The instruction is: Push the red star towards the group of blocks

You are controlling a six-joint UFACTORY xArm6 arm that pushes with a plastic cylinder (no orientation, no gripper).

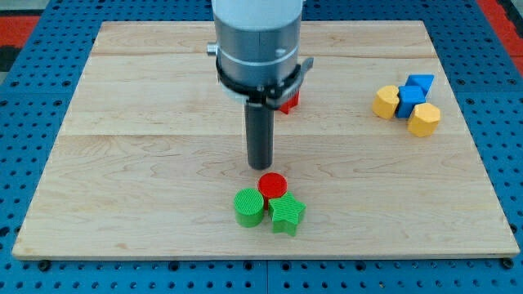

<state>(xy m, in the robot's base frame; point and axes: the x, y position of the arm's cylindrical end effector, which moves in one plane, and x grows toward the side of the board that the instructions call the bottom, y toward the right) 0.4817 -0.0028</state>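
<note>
The red star (288, 101) lies on the wooden board near the view's top centre, mostly hidden behind the arm's grey body. My tip (260, 166) is below and slightly left of it, just above the red cylinder (272, 185). The red cylinder, a green cylinder (248, 207) and a green star (287, 214) form a tight group at the view's bottom centre.
At the view's right, a yellow block (386, 101), a blue cube (409, 99), a blue block (421, 83) and a yellow hexagonal block (423, 119) are clustered together. The wooden board (122, 163) lies on a blue pegboard surface.
</note>
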